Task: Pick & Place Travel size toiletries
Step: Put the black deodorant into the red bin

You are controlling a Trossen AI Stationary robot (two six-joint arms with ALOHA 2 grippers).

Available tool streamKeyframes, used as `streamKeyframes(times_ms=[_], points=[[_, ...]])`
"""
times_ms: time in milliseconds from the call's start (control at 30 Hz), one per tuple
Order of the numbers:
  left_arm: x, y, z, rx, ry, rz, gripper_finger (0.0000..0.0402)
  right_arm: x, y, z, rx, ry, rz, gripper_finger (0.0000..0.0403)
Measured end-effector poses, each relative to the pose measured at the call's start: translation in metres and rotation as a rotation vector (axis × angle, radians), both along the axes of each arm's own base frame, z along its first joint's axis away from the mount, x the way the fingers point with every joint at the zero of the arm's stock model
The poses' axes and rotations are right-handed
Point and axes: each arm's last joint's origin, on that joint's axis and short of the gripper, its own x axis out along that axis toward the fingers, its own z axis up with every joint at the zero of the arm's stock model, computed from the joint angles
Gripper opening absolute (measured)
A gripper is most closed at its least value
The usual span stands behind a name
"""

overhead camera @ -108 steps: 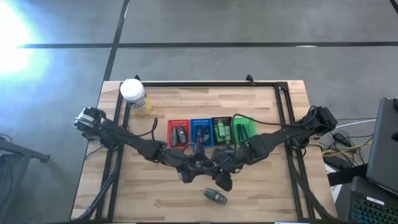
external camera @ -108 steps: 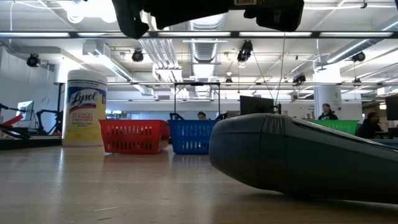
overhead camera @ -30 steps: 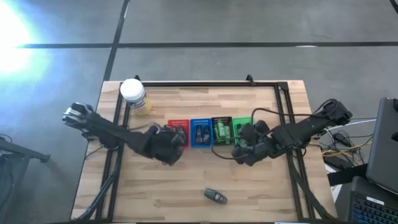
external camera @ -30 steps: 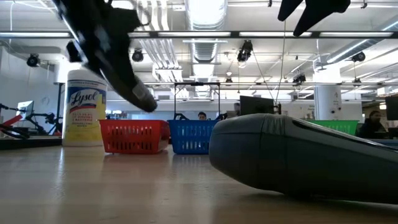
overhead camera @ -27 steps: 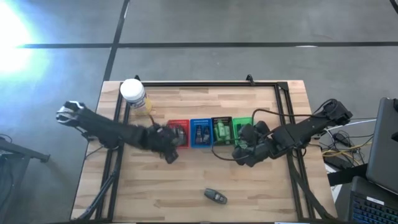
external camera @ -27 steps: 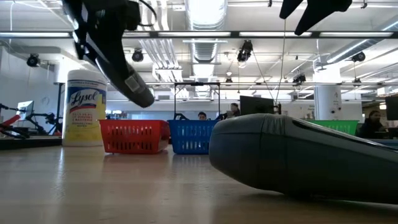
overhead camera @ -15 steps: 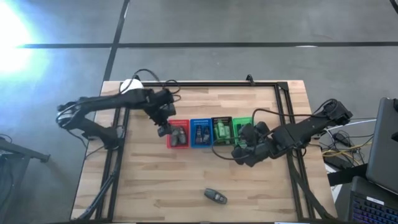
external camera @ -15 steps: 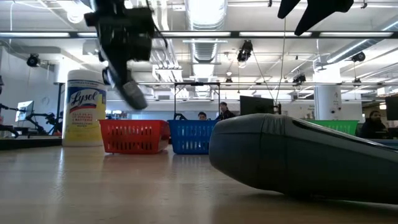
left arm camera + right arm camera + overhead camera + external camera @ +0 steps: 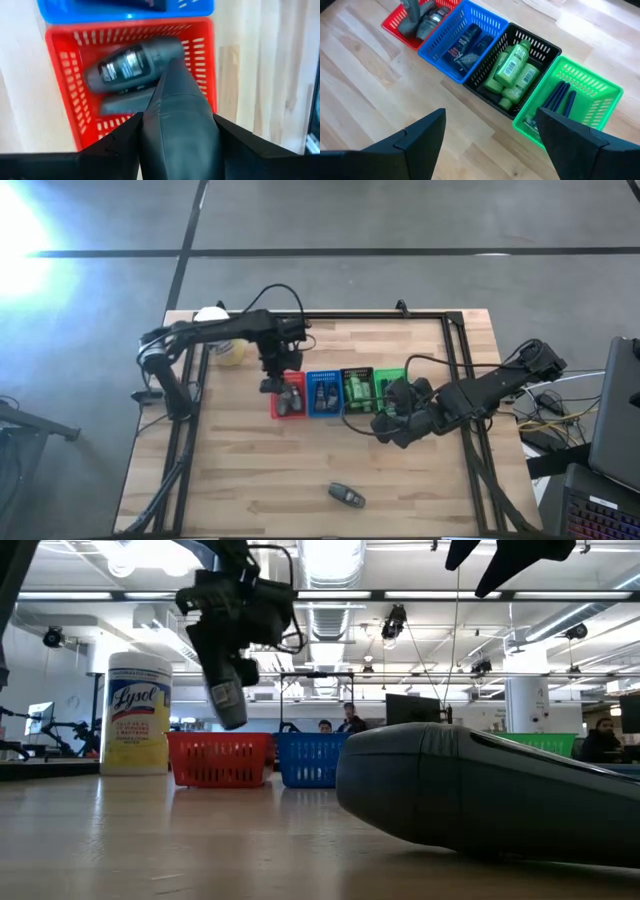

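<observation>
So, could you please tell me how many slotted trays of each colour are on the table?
red tray: 1
blue tray: 1
black tray: 1
green tray: 1
Total: 4

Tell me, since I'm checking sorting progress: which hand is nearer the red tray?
Left. The left hand hangs at the red tray, holding a grey bottle; the right hand hovers by the green tray.

Red tray (image 9: 75, 75) half full; bare table (image 9: 260, 480) around lone bottle (image 9: 346, 496).
</observation>
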Motion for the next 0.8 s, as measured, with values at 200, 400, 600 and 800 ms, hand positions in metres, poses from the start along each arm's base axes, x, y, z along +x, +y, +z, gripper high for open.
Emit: streamKeyframes(times_ms=[200, 400, 600, 800], points=[[0.013, 0.003, 0.000, -0.049, -0.029, -0.065, 0.0204, 0.002, 0.001, -0.002, 0.003, 0.000, -0.012, 0.0320], [0.019, -0.004, -0.026, -0.087, 0.039, -0.102, 0.0206, 0.008, 0.004, -0.010, 0.004, 0.026, -0.007, 0.0335], [0.024, -0.003, -0.033, 0.044, 0.053, -0.104, 0.0257, 0.013, 0.007, -0.016, 0.016, 0.060, 0.023, 0.0345], [0.027, 0.000, -0.029, 0.120, 0.040, -0.094, 0.0289, 0.016, 0.009, -0.019, 0.018, 0.072, 0.032, 0.0349]])
